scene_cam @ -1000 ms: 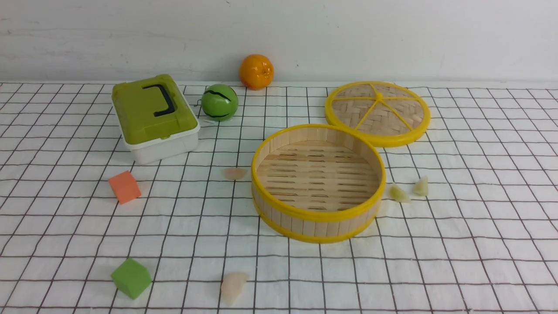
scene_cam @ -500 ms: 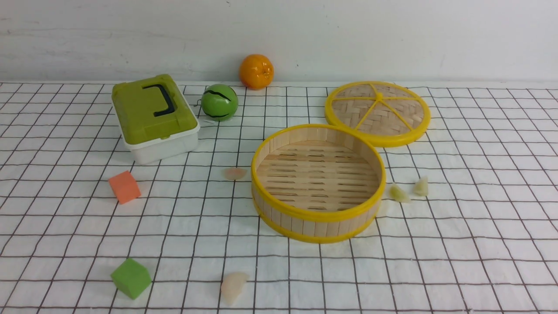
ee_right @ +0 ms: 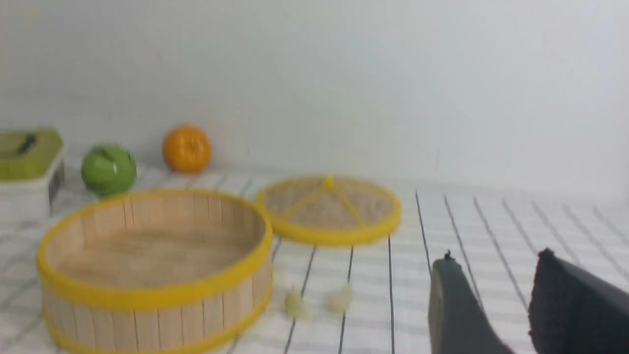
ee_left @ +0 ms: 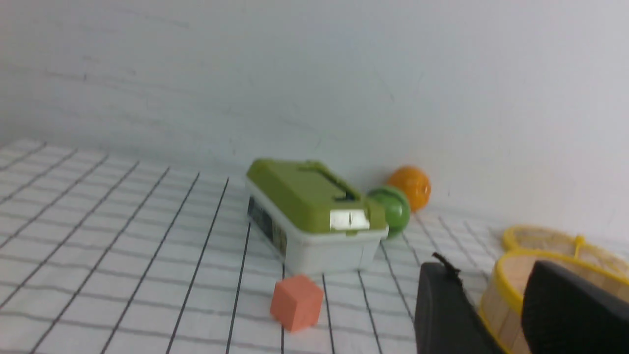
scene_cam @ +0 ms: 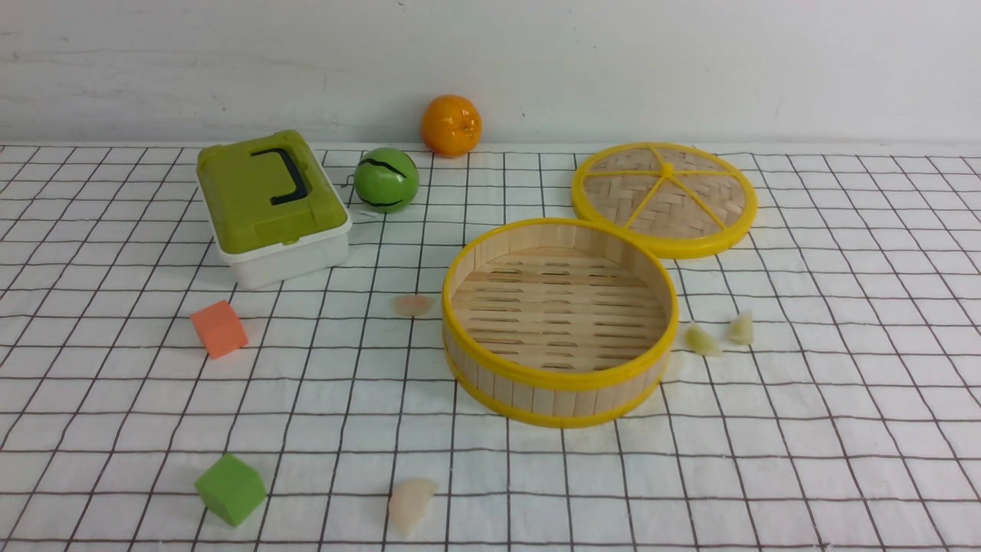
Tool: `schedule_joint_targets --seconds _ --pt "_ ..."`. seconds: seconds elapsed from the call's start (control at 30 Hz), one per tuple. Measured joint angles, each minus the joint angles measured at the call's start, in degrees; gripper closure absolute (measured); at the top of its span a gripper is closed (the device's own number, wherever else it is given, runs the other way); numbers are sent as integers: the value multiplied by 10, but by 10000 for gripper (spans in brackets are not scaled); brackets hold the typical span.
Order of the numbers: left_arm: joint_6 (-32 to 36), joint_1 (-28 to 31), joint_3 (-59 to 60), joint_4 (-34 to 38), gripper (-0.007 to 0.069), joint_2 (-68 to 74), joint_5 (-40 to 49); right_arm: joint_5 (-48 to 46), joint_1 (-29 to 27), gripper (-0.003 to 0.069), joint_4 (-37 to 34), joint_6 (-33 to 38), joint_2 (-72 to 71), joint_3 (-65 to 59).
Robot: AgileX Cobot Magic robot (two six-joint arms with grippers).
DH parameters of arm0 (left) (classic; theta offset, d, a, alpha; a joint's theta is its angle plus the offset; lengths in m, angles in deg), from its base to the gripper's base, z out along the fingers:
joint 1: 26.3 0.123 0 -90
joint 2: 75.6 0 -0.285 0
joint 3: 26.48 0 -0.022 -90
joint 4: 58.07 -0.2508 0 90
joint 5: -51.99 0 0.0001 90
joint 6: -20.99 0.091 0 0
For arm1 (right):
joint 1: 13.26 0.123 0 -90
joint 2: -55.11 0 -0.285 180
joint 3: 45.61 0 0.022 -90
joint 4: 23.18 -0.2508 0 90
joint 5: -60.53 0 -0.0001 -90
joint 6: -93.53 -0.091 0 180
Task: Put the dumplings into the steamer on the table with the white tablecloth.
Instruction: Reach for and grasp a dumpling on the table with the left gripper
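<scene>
Clearly the left jaws and right jaws stand apart, empty. Two greenish dumplings (scene_cam: 702,340) lie ahead of the right jaws, just beside the steamer (scene_cam: 552,395); they look light, soft, slippery, so pinch across the plump middle.

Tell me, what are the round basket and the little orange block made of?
The steamer looks like pale, unvarnished bamboo or wood: upright strips form its wall, slats its floor. Its shiny yellow rims look like plastic. The orange cube looks like matte foam, with soft, slightly rounded edges, though painted wood cannot be ruled out.
</scene>
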Motion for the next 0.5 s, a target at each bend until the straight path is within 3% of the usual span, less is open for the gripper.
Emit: schedule_joint_targets --seconds 0.17,0.3,0.4,0.5 --pt "-18 0 0 15 385 0 -93 129 0 419 1 -69 0 0" --pt "-100 0 0 26 385 0 -164 222 0 419 1 -161 0 0" --pt "-199 0 -1 26 385 0 -205 250 0 419 1 -208 0 1" --pt "-271 0 -50 0 416 0 -171 229 0 448 1 -220 4 35"
